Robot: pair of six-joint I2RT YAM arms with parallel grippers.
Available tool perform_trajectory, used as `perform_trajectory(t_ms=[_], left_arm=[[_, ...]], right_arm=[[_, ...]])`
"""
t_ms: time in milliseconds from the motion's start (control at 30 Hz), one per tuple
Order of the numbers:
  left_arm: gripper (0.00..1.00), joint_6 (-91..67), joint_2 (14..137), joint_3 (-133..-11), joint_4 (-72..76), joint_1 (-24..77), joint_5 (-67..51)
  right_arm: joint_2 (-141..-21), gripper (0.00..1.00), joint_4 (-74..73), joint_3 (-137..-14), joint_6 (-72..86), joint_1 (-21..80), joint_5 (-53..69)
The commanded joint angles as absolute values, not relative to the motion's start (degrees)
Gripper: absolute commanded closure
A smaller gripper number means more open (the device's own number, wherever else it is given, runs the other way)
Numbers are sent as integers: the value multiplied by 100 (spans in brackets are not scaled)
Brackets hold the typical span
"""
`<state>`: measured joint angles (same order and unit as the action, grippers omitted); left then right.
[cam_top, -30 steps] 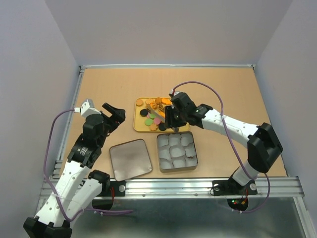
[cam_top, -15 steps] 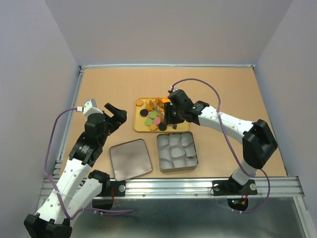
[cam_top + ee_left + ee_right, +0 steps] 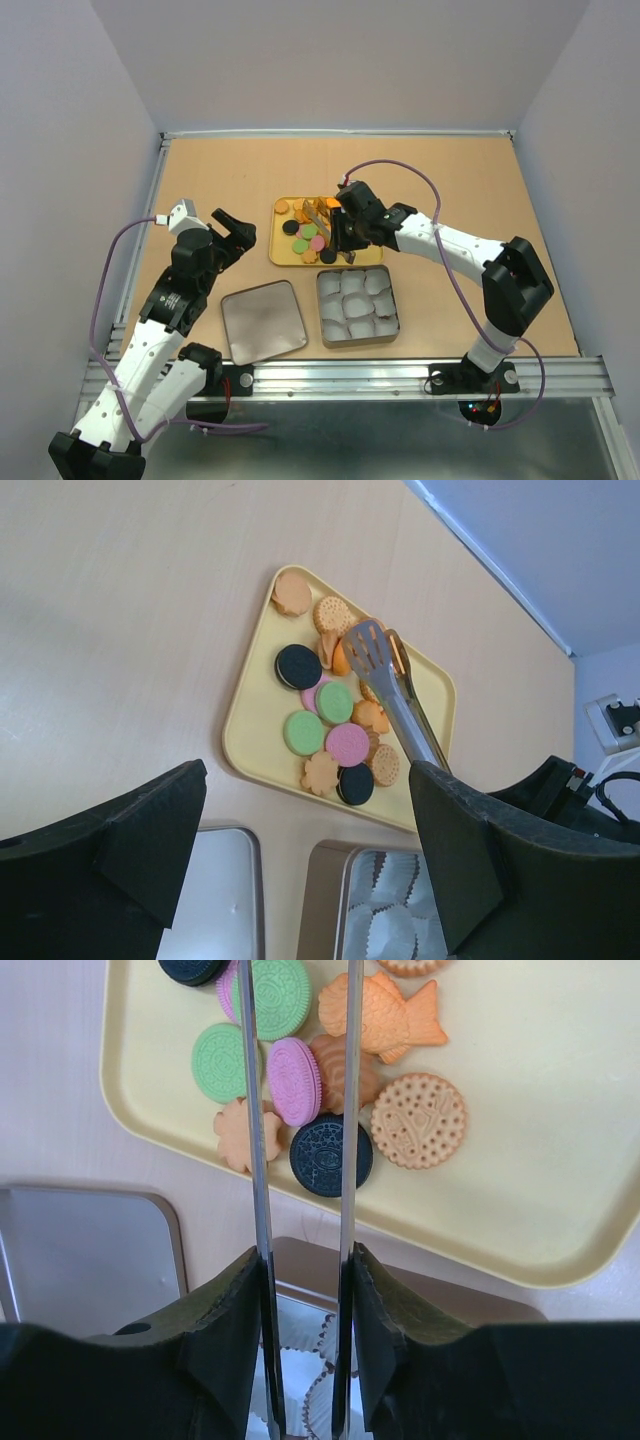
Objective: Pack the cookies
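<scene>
Right wrist view has the right gripper (image 3: 303,1260) clamped on the thin steel tongs (image 3: 347,1110), their blades pointing to twelve o'clock over the cookies (image 3: 294,1080) heaped on the glossy yellow tray (image 3: 540,1140). They look like light, stiff, embossed discs, probably brittle and a bit slick, so a gentle nip across the flat faces seems best. Left gripper (image 3: 305,810) hangs at nine o'clock with its jaws wide apart, holding nothing.

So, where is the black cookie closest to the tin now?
In the right wrist view, the black cookie lies near the edge of the yellow tray, between a flower-shaped cookie and a round tan cookie, beside the pink cookie.
</scene>
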<state>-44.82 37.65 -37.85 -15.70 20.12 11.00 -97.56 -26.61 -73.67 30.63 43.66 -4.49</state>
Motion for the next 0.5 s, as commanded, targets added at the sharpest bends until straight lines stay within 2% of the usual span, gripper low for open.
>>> perform_trajectory(t_ms=[0, 200, 467], left_arm=[[7, -4333, 3718, -3726, -1459, 1986, 1099], [8, -4245, 3797, -3884, -1520, 1986, 1046], [9, -4280, 3929, -3955, -1459, 1986, 967]], right_arm=[[-9554, 74, -2602, -7366, 3190, 4412, -536], [-9176, 82, -2610, -7391, 3260, 4412, -405], [-8728, 80, -2812, -7603, 3234, 4412, -220]])
